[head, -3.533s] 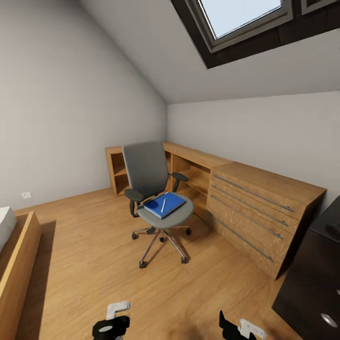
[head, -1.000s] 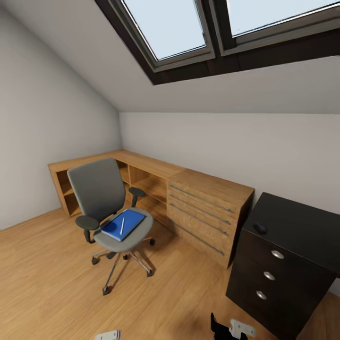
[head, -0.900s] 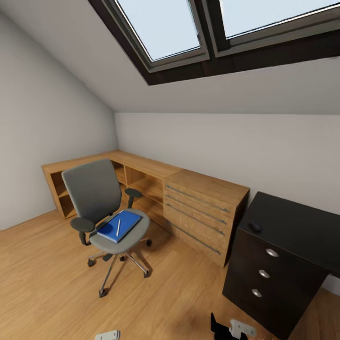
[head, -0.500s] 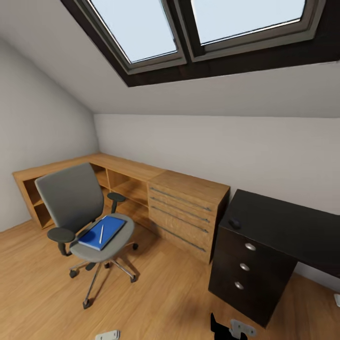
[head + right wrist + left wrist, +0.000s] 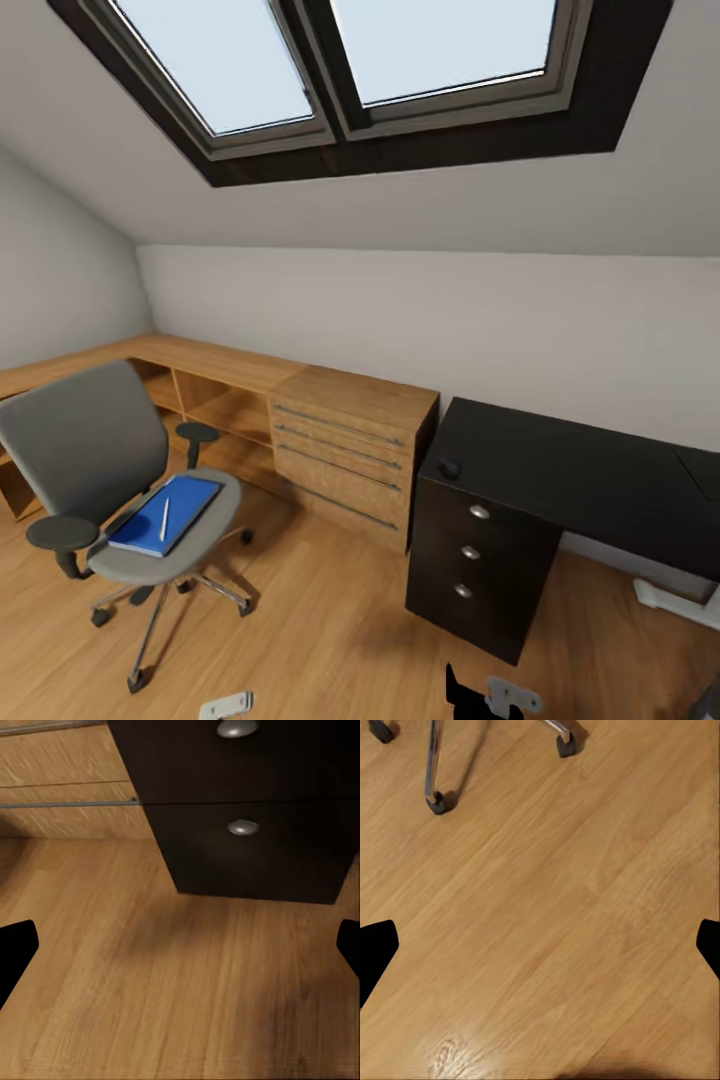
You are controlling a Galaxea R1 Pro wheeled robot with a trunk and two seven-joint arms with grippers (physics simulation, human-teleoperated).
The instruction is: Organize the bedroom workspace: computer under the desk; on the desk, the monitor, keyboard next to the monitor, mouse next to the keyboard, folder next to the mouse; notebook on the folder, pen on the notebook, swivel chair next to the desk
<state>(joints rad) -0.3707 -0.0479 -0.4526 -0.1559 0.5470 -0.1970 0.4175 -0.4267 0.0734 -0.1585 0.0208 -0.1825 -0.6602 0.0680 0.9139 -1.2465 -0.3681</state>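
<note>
Since a moment ago my head view has swung right, so the swivel chair (image 5: 110,490) sits further left and more of the black desk (image 5: 560,470) shows. No writing is legible anywhere. On the chair seat lies the blue folder (image 5: 165,515) with the white pen (image 5: 164,519) on top. A small black mouse (image 5: 449,467) rests on the desk. Both my left pincer (image 5: 540,952) and right pincer (image 5: 180,952) hang released, fingers wide apart over wood floor (image 5: 320,630).

No readable text or labels anywhere.
</note>
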